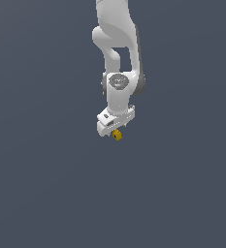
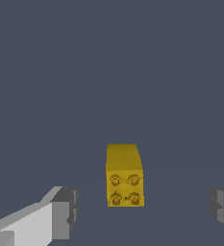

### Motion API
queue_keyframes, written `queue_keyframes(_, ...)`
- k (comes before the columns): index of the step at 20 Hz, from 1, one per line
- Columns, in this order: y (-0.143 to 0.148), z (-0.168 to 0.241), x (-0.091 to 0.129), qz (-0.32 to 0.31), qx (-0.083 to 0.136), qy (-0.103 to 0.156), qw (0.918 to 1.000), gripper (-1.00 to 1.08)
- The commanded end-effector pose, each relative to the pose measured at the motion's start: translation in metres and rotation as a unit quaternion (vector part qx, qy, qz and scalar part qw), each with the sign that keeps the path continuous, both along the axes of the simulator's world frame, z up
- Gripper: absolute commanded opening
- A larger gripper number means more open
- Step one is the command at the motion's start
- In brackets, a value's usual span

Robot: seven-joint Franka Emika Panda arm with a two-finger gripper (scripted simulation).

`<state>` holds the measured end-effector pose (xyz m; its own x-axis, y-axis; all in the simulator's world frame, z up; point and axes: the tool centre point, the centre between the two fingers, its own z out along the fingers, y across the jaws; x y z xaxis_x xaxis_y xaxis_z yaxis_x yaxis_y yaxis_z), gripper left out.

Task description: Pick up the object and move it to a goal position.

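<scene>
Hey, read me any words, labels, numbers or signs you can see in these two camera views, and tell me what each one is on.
None: no text, number or sign shows in either view.
The yellow block bears only four round studs, no lettering.
The white arm and open gripper are plain, with no brand mark.
The grey ground is unmarked.

Yellow block (image 2: 124,175) w/ four studs on its near face sits between the two grey finger pads (image 2: 65,211), not touching either; jaws wide apart, plain dark-grey surface beneath.
</scene>
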<state>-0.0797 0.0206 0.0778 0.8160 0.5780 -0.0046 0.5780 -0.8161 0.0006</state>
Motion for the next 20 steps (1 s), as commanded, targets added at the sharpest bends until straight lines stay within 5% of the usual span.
queue_keyframes(1, 0.002, -0.003, -0.004, 0.014, 0.001, -0.001, 0.9999, 1.00)
queue_keyframes(20, 0.003, -0.047, -0.008, 0.024, 0.002, -0.002, 0.9997, 1.00)
